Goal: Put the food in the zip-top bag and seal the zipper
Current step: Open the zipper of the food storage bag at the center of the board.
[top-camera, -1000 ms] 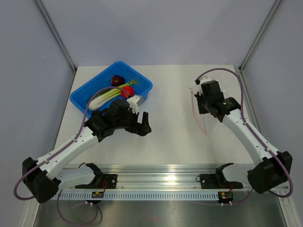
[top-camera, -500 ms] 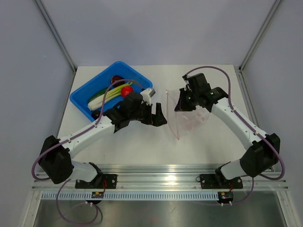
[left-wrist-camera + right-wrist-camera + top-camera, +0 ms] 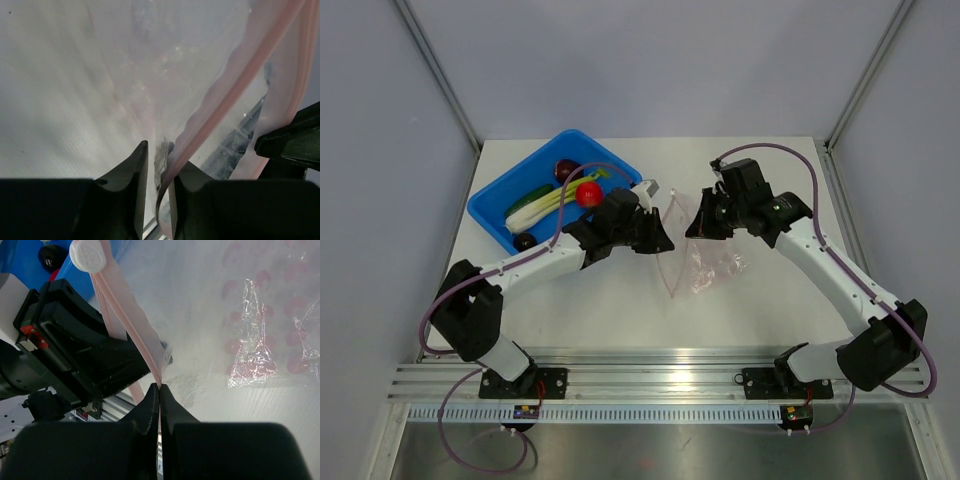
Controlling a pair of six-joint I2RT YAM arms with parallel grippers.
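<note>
Left gripper (image 3: 159, 157) narrow on zipper (image 3: 235, 75), right gripper (image 3: 159, 389) pinching it, bag (image 3: 715, 265) edges faint (clear film)

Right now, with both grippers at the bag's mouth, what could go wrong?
The left gripper and right gripper each pinch only the thin zipper; it could slide out if they pull apart.
The food sits in the blue bin, and no gripper is free to fetch it.

The zip-top bag (image 3: 165, 60) fills the left wrist view, blurred and cut off.
</note>
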